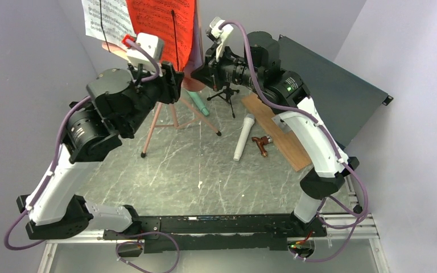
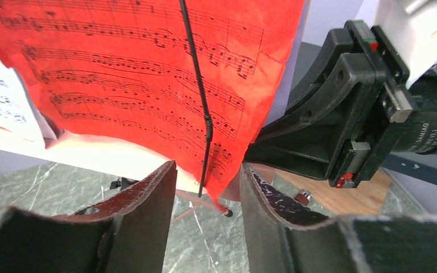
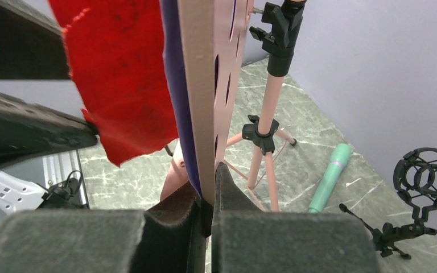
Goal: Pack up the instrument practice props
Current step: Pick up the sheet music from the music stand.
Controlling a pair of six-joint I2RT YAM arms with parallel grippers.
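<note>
Near half of table (image 1: 205, 182): bare, free passage ahead of both arm bases.
Far left: pink tripod (image 1: 151, 132), legs splayed; green microphone (image 1: 202, 107) lying just beside them.
Far middle: black mount (image 1: 227, 92) upright.
Centre-right: white microphone (image 1: 244, 137) lying flat, wooden board (image 1: 287, 147) near the right edge.
Far right corner: blocked by dark green panel (image 1: 341, 96).

walls (image 1: 17, 62): plain pale lavender-grey, matte, on the left, rear and right. tabletop (image 1: 205, 182): grey-green marble pattern, white veining. dark green metal panel (image 1: 341, 96): far right, by the wall. brown wooden board (image 1: 284, 142): flat, just beside it. light: even, soft shadows.
</note>
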